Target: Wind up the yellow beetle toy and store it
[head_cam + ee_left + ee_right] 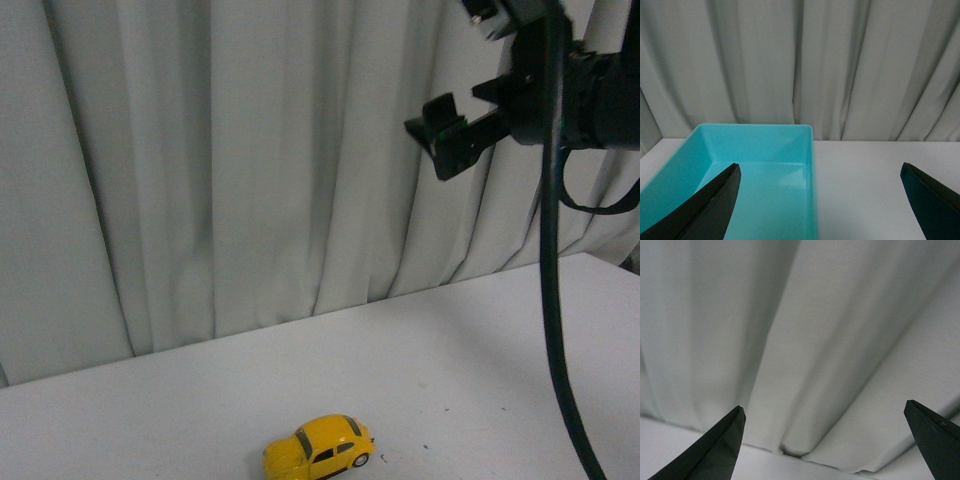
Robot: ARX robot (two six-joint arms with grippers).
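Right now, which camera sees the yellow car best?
The front view. It shows the car side-on on the table, near the picture's bottom edge. The left wrist view shows a blue bin and curtain, no car. The right wrist view shows mostly curtain, no car.

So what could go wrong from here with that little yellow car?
The yellow beetle toy stands free on its wheels on the table, so a glancing touch might roll it away. The right jaws hang open, high and off to one side, their camera seeing only curtain, so the descent could miss.
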